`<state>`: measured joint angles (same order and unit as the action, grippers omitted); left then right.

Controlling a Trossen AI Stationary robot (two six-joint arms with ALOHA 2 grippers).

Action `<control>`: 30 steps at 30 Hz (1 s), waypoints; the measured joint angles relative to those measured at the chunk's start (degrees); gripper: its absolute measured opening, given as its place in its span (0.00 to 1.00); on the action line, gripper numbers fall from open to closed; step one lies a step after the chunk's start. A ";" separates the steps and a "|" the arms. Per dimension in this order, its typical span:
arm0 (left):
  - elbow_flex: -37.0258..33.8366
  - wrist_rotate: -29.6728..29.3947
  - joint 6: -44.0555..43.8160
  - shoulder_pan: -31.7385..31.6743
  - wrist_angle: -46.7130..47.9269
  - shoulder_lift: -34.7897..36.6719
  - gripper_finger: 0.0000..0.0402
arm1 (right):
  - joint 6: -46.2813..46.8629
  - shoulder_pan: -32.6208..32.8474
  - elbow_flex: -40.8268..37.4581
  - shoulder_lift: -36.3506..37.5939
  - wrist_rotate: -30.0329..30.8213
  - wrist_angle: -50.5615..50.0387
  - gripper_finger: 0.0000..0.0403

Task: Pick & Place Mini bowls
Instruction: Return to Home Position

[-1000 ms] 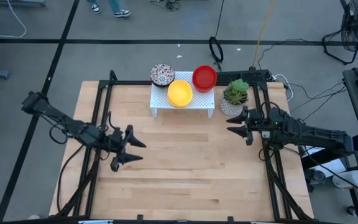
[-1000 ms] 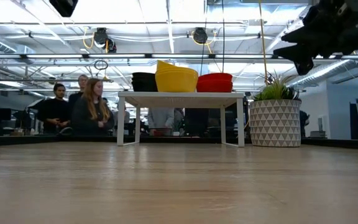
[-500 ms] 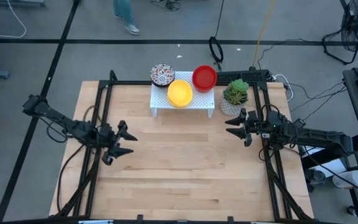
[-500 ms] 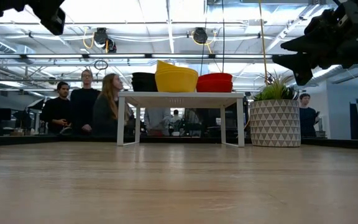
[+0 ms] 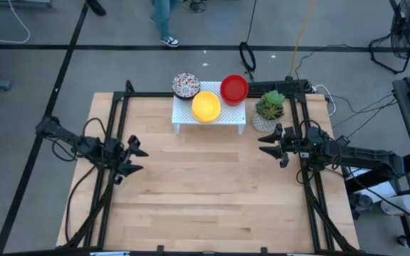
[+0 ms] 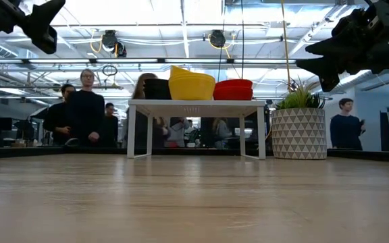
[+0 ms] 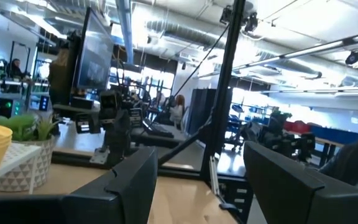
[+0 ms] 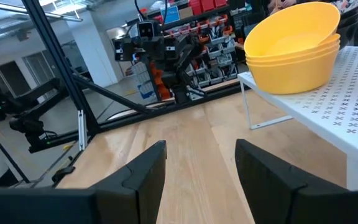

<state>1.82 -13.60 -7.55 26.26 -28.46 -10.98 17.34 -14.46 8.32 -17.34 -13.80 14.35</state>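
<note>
The mini bowls sit in three stacks on a white perforated rack [image 5: 223, 116] at the table's far middle: a patterned stack [image 5: 186, 85], a yellow stack [image 5: 206, 106] and a red stack [image 5: 233, 89]. The low view shows them side by side as dark [image 6: 157, 88], yellow [image 6: 192, 84] and red [image 6: 233, 89]. My left gripper [image 5: 142, 161] hovers open near the table's left side, well short of the rack. My right gripper [image 5: 262, 145] hovers open right of the rack, beside the plant; the yellow stack [image 8: 294, 46] shows in its wrist view. Neither holds anything.
A potted green plant [image 5: 269, 108] in a patterned white pot [image 6: 298, 133] stands just right of the rack, close to my right gripper. Bare wooden tabletop [image 5: 205, 192] spreads in front of the rack. People stand in the room beyond the far edge.
My left gripper has drawn back toward the table's left edge, still open and holding nothing. My right gripper has sunk slightly and otherwise kept its place beside the plant. The bowls have not moved.
</note>
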 joint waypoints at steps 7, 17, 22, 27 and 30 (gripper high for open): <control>-1.03 -2.08 -0.55 0.00 0.75 0.46 0.60 | 0.03 0.00 0.00 0.00 0.00 -0.26 0.45; -1.00 -8.21 -4.29 0.00 7.22 0.41 0.60 | 2.64 0.00 0.00 -0.02 0.09 -1.44 0.45; -1.00 -18.76 -6.13 0.00 11.80 0.39 0.60 | 0.37 -0.04 0.00 -0.02 0.15 -1.38 0.45; -0.98 -25.68 -6.00 0.00 12.13 0.39 0.60 | -4.54 -0.04 0.00 -0.02 0.15 -1.33 0.45; -0.98 -26.52 -6.24 0.00 12.00 0.39 0.60 | -4.08 -0.04 0.00 -0.02 0.53 -1.33 0.45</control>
<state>0.84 -40.12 -13.79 26.26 -16.47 -10.59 13.26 -14.50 8.32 -17.37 -13.27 13.02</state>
